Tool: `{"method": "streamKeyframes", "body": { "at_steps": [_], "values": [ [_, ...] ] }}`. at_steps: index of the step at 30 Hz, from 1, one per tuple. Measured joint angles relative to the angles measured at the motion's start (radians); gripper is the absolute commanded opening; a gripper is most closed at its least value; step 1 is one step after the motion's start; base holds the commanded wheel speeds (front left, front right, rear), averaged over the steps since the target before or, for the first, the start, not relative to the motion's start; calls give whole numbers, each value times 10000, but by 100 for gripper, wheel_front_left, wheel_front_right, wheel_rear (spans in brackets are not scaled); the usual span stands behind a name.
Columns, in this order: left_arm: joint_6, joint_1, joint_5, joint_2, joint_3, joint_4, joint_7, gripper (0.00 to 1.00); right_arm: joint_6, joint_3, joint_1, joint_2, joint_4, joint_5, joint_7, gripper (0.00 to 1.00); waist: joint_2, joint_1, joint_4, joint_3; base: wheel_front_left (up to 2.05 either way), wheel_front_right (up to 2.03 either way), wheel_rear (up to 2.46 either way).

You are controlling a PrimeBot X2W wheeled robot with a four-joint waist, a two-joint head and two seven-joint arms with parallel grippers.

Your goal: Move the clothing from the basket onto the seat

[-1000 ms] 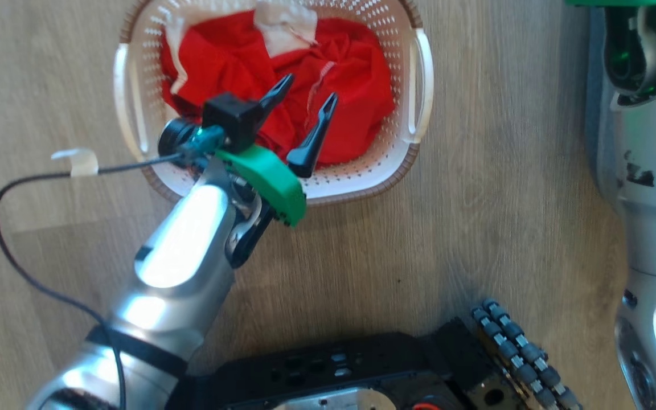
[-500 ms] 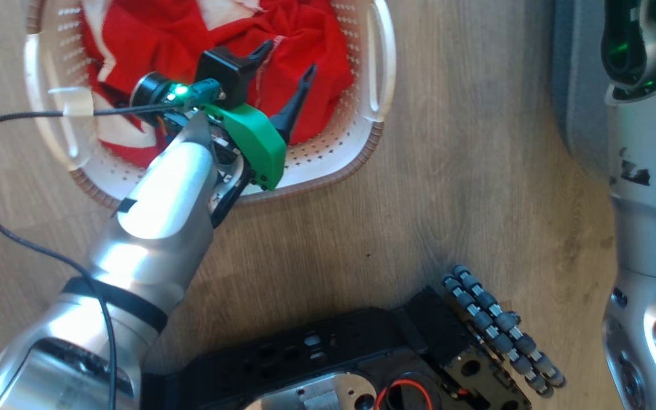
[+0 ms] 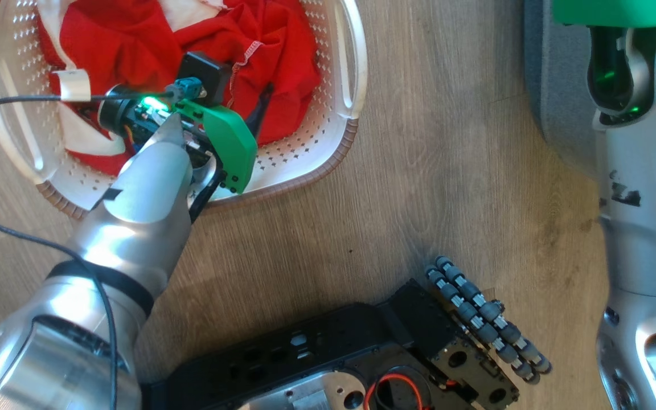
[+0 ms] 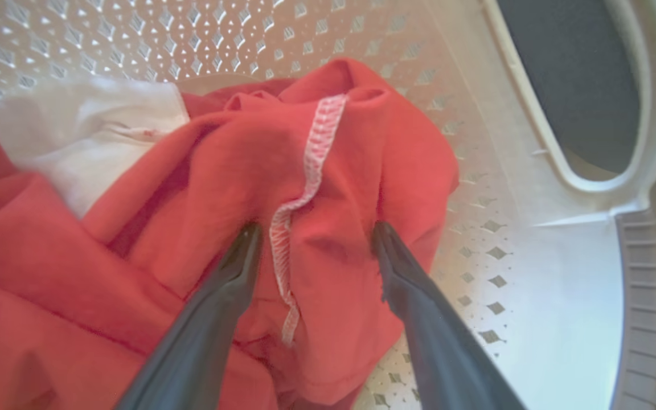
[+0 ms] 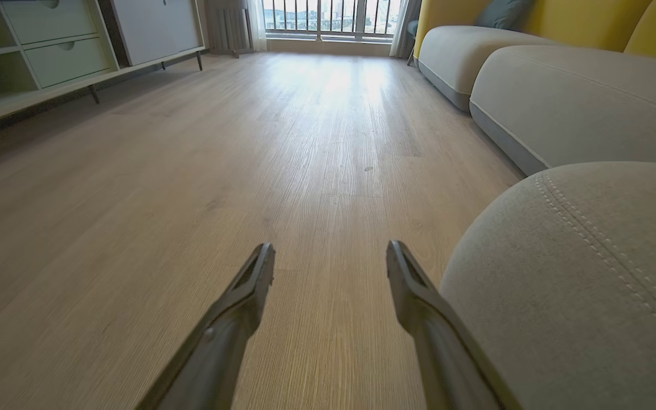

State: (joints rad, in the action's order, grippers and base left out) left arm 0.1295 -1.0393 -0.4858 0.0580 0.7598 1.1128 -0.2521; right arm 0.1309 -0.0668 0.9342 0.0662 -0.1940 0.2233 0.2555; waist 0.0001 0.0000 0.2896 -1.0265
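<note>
The clothing (image 4: pixel 328 188) lay heaped inside the basket (image 3: pixel 339 142), which sat on the wooden floor (image 5: pixel 248 142) in the upper left of the head view. None of the clothing was on the seat (image 5: pixel 578 285), so the task looked to be at its first pick.

The left gripper (image 4: pixel 315 228) reached down into the basket. In the left wrist view its fingers were spread, with both tips pressed into the red fabric. They straddled a raised fold carrying a white stitched seam (image 4: pixel 316 148) up the middle of the frame. They had not clamped anything. The placement seemed chosen so that closing would pinch this ridge rather than slide over flat cloth. The fold stood near the basket's perforated wall on the right of that frame, and a white patch (image 4: pixel 94 136) lay at the upper left.

The right gripper (image 5: pixel 331 250) hung with its fingers apart and empty, pointing out across the bare floor. The seat's rounded, stitched corner lay just beside it at the lower right of the right wrist view. It was probably parked there to stay out of the left arm's way.
</note>
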Motion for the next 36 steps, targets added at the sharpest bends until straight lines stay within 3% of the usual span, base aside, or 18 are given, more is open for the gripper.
{"method": "streamKeyframes", "body": {
  "at_steps": [4,5,6,7,19,36],
  "values": [
    [0,-231,-17,-21,270,403,0,100,0,15,-38,-10,82,82,0,100,0,0,67,-2,0,0,0],
    [0,-289,-13,-17,399,441,0,35,0,17,-38,-12,81,82,0,100,0,0,76,-1,0,0,0],
    [0,-344,-13,-23,497,487,0,35,0,19,-39,-13,82,82,0,100,0,0,78,-2,0,0,0],
    [0,-388,-15,-44,523,550,0,0,0,25,-40,-13,82,82,0,100,0,0,77,0,0,0,0],
    [0,-426,-424,31,339,198,0,0,0,-138,-2,-21,-94,205,0,100,-1,1,-63,520,0,0,0],
    [-4,1690,-138,-77,-1223,-2042,0,0,0,-880,-991,322,-1425,-176,0,100,0,-1,-1484,3380,0,0,0]
  ]
}}
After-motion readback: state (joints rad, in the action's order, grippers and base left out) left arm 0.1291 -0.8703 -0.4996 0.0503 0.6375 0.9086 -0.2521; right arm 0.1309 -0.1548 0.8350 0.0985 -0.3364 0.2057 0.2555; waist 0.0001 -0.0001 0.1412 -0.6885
